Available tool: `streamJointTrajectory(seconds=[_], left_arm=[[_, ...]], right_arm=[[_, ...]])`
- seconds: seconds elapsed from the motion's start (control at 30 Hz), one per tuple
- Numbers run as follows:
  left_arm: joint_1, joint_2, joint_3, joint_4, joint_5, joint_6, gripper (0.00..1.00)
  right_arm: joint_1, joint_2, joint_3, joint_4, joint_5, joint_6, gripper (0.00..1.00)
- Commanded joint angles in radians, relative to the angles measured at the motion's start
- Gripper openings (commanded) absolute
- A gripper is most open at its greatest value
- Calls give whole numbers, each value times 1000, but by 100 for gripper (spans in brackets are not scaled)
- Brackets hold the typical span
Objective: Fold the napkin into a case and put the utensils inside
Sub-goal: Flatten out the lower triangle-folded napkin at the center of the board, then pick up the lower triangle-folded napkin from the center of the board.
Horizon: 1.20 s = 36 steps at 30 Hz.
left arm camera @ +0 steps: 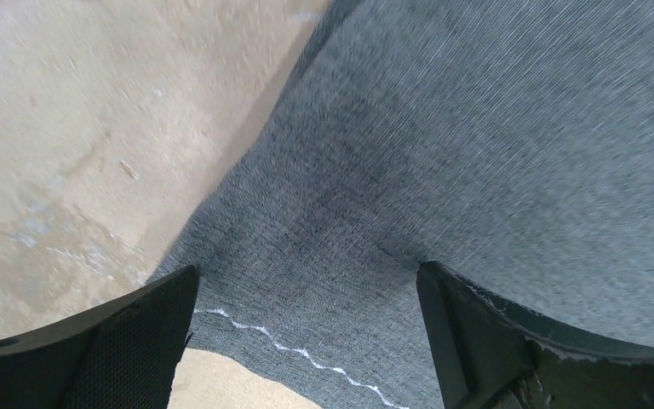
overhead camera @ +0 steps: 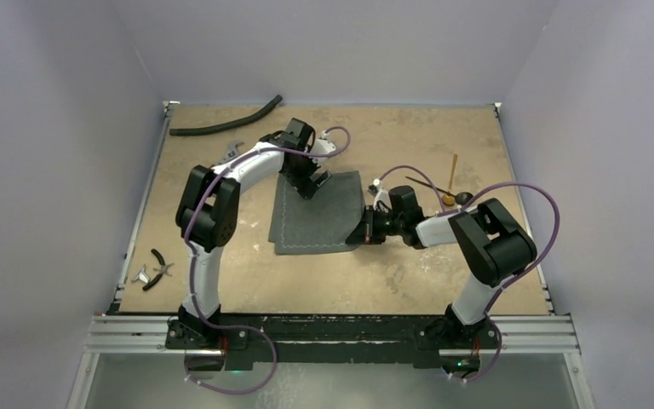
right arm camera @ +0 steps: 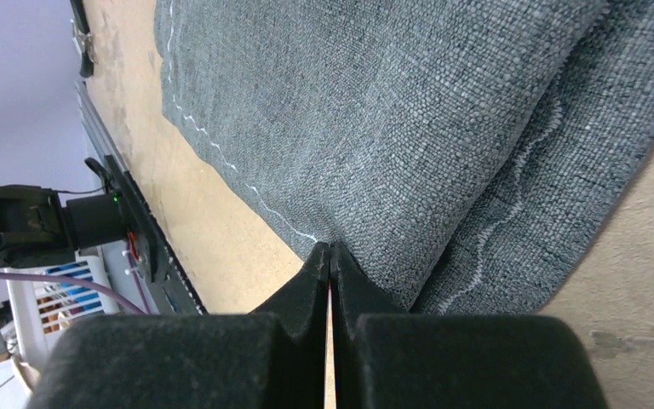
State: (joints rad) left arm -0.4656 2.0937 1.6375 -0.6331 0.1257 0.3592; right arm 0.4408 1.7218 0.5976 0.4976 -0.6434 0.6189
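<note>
The grey napkin (overhead camera: pixel 319 217) lies mid-table, its right edge raised and curled over. My left gripper (overhead camera: pixel 311 183) is open just above the napkin's far edge. In the left wrist view its fingers (left arm camera: pixel 119 341) stand wide apart over the cloth (left arm camera: pixel 443 153) and its pale stitch line. My right gripper (overhead camera: pixel 364 232) is shut on the napkin's near right edge. In the right wrist view the fingertips (right arm camera: pixel 329 251) pinch the hem of the cloth (right arm camera: pixel 375 111). The black spoon (overhead camera: pixel 433 190) and the gold utensil (overhead camera: pixel 453 175) lie on the table to the right of the napkin.
A long black hose (overhead camera: pixel 226 122) lies at the far left. A metal tool (overhead camera: pixel 234 153) sits beside my left arm. Small pliers (overhead camera: pixel 157 268) lie at the left edge. Walls enclose the table on three sides.
</note>
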Motion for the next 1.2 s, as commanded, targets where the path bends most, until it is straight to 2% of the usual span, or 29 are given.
streamJointTrajectory(seconds=[0.0, 0.23, 0.3, 0.37, 0.4, 0.5, 0.57, 0.63, 0.7, 0.73, 0.8, 0.87, 0.97, 1.0, 1.1, 1.17], left_arm=[[20, 14, -32, 57, -52, 25, 98], [30, 32, 20, 47, -53, 11, 99], [39, 17, 72, 9, -39, 8, 99], [50, -14, 139, -42, -21, 10, 98], [54, -32, 172, -67, -11, 13, 99], [74, -95, 253, -112, 13, 20, 98], [83, -149, 241, -59, -43, -8, 98], [101, -177, 209, -69, -16, 30, 99], [124, -169, 214, -143, 54, 54, 99], [135, -175, 212, -183, 124, 92, 99], [163, -270, 100, -101, 211, 147, 98], [205, -432, -87, 122, 247, 151, 99], [215, -556, -266, 331, 86, 78, 99], [215, -566, -290, 325, 112, 115, 99], [214, -574, -323, 157, 277, 318, 98], [213, -613, -415, 73, 370, 508, 98]], right_arm=[[-19, 17, -15, 47, 12, 31, 0], [-37, -23, -18, 64, -32, 44, 1], [-36, -73, 8, 65, -46, 43, 6], [-35, -143, 48, 27, -50, 17, 15], [-34, -179, 79, -15, -43, -10, 23], [-33, -270, 209, -198, 37, -164, 41], [-26, -317, 316, -342, 166, -369, 50], [40, -358, 389, -418, 363, -583, 62], [94, -406, 352, -355, 525, -768, 80], [103, -425, 328, -324, 578, -830, 84], [117, -440, 315, -342, 598, -957, 85], [128, -455, 304, -372, 614, -1080, 85], [139, -499, 306, -422, 583, -1208, 85], [148, -515, 309, -443, 575, -1244, 85], [200, -539, 325, -588, 583, -1376, 85], [209, -537, 337, -701, 586, -1425, 84]])
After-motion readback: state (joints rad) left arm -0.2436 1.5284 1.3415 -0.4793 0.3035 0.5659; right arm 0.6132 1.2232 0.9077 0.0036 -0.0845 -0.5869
